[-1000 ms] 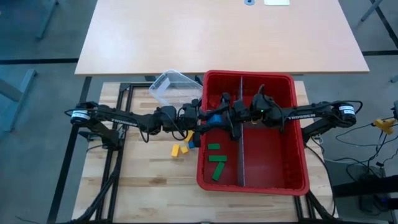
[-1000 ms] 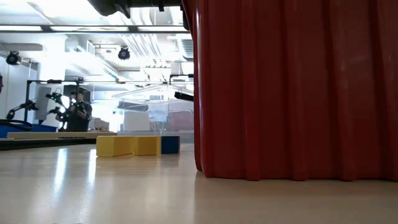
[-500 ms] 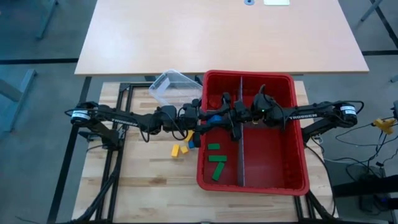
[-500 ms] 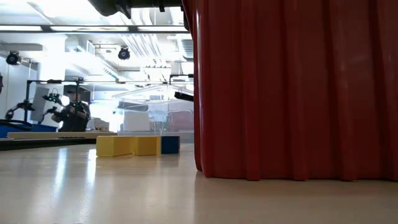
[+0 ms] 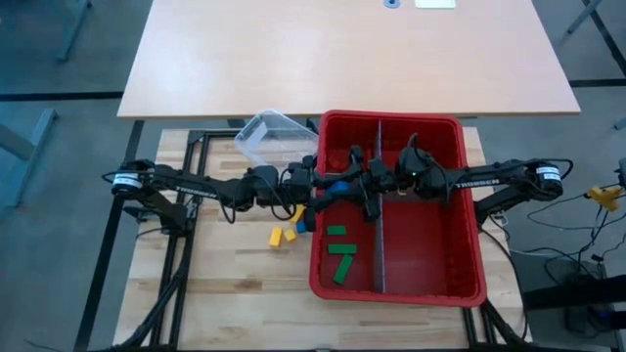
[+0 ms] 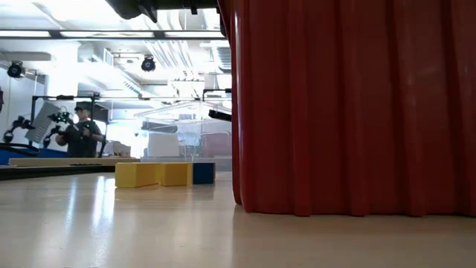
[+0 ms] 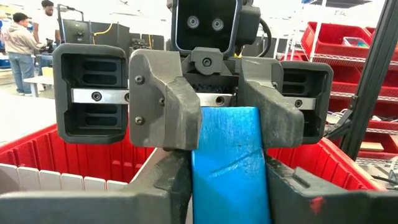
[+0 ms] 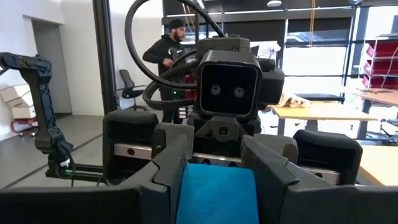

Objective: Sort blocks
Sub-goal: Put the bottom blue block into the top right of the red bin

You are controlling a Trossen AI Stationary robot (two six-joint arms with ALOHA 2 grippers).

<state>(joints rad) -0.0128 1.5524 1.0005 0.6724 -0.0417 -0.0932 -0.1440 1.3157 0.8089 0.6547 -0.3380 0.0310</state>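
High view: blue block (image 5: 336,186) sits above the red bin's (image 5: 469,284) left compartment, pinched between left tool (image 5: 315,188) and right tool (image 5: 354,185), both clenched on it end-on.

Light was even and bright from above — the pale table (image 5: 342,59) showed no hard shadows. At table height the ceiling lights (image 6: 111,33) blew out to white and glared off the tabletop (image 6: 111,223) — the room behind looked soft.

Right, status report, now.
Left gripper and right gripper both shut on blue block above red bin. Green blocks inside. No obstruction seen.
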